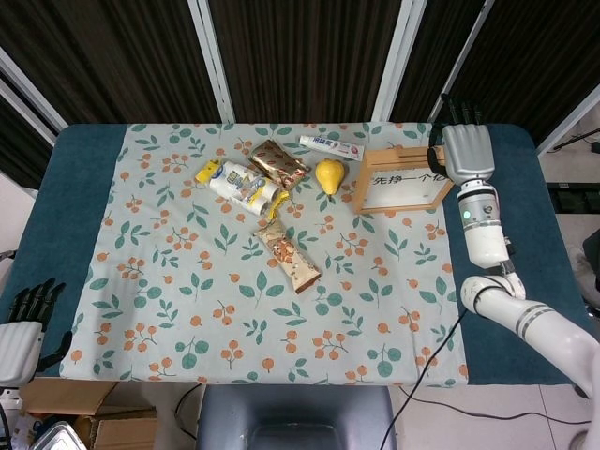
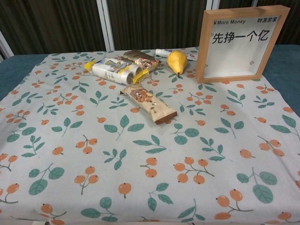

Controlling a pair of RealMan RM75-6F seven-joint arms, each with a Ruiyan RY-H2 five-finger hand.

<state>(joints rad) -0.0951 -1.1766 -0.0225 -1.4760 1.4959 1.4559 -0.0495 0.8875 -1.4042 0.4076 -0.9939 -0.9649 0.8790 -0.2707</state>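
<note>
Up top, right hand [image 1: 467, 152] at the far right corner of the wooden frame [image 1: 401, 181], fingers partly curled and slightly apart, holding nothing (contact with the frame unclear). Upright on the floral cloth [image 1: 187, 281], beside the pear [image 1: 329, 175]. Low by the tabletop [image 1: 84, 187] edge, left hand [image 1: 22, 330], fingers spread, empty.

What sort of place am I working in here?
Probably a lab or demo table, not a home: a floral tablecloth over blue padding, dark curtain panels behind, and staged props such as the wooden framed sign beside the right hand.
</note>
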